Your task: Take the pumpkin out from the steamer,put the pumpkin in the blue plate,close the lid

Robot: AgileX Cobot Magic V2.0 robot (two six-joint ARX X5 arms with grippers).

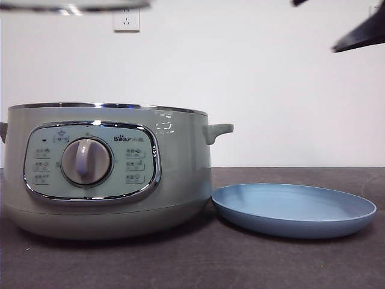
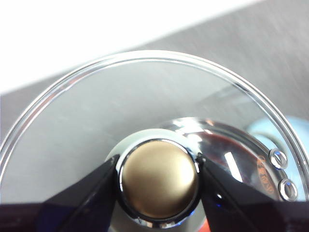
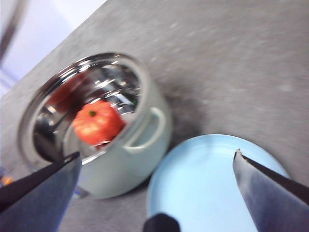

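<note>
Steamer [image 1: 108, 171] stands uncovered on the dark table [image 1: 192, 265], control dial facing the front camera. Blue plate [image 1: 295, 209] sits just beside it on the table, bare. Left gripper [image 2: 158, 181] has both jaws pressed against the knob of the lid [image 2: 96, 111]; the lid is held high, and the front view catches only its chrome rim at the top edge, above the steamer. Pumpkin [image 3: 96, 123] lies inside the steamer on the shiny inner wall, stem up. Right gripper [image 3: 154, 166] hangs above the steamer and plate with jaws spread wide, holding nothing; it shows in the front view as a black tip at the upper corner.
</note>
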